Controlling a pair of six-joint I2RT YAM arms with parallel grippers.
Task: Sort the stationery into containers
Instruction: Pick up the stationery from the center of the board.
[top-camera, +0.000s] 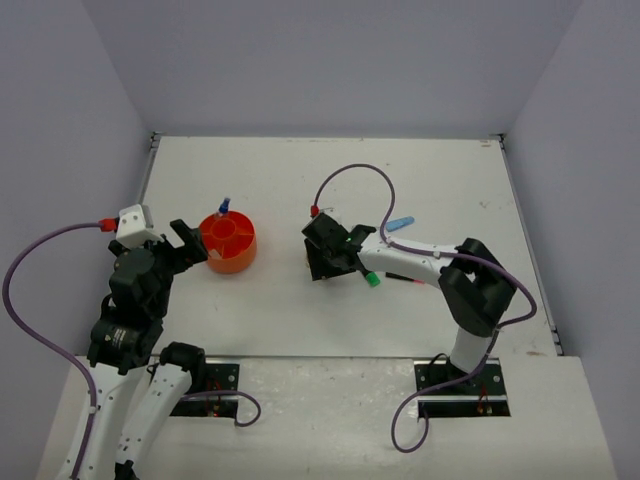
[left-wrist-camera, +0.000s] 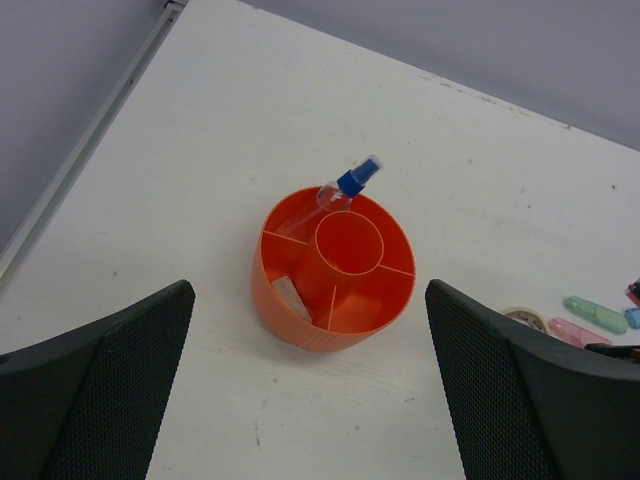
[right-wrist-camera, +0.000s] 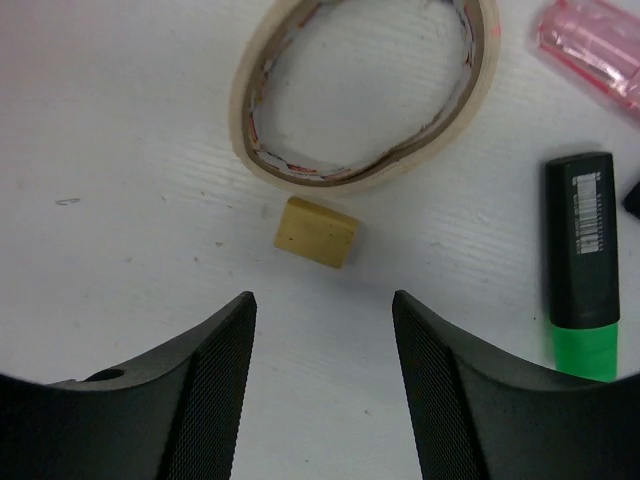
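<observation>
The cube (right-wrist-camera: 317, 231) lies flat on the bench (right-wrist-camera: 120, 150), just at 6 o'clock of the ring (right-wrist-camera: 345, 175). They look so close they may touch. A highlighter (right-wrist-camera: 580, 260) with a green end lies at 3 o'clock of the cube, a little apart. A pink bar (right-wrist-camera: 590, 45) is up at 1 o'clock.

The right fingers (right-wrist-camera: 210, 390) are spread wide and hold nothing. They hang over the bench with the cube right in front of the gap. I think they are lined up like this to come down and pinch the cube next. The ring is very near, so a finger could bump it.

The tub (left-wrist-camera: 265, 290) stands well away, at 9 o'clock of the right arm. A bottle (left-wrist-camera: 355, 180) leans in its 12 o'clock part, blue cap poking over the rim. A pale bit lies in the 8 o'clock part; I cannot tell what it is.

The left fingers (left-wrist-camera: 110, 390) are spread too, with nothing in them, held high beside the tub, maybe to watch it.
</observation>
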